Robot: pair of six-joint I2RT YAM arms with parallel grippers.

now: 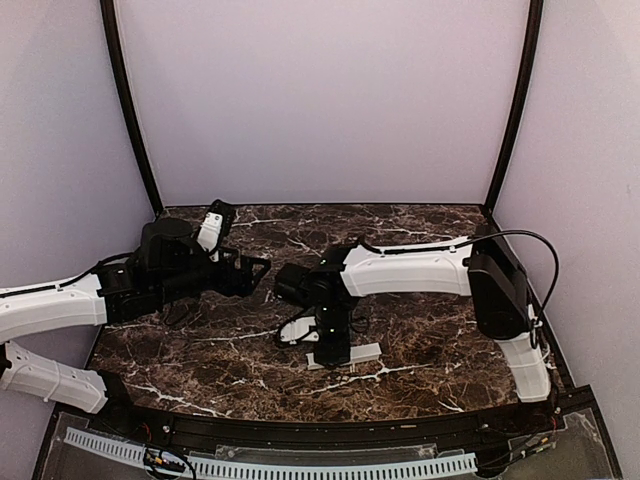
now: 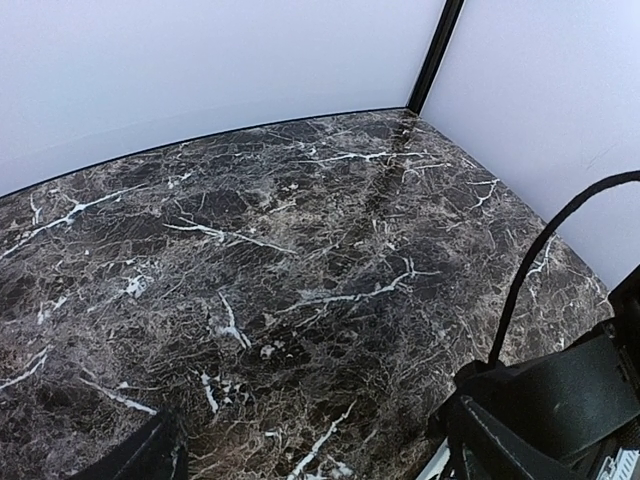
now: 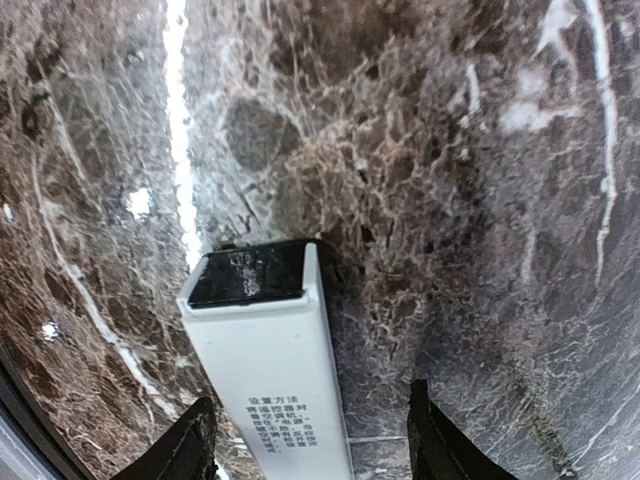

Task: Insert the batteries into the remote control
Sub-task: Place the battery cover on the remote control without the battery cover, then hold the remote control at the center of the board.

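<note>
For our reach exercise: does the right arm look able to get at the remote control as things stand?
Probably yes: the right gripper hangs open astride the remote control, with nothing visible in the way.

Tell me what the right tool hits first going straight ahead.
Probably the remote, between the right tool's open fingers; the table lies behind it. Depth is unclear.

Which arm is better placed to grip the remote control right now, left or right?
Right. The right gripper hangs open over the remote control, one finger on each side. The left gripper is off to the side, and its wrist camera sees table, walls and part of the right arm, not the remote.
</note>
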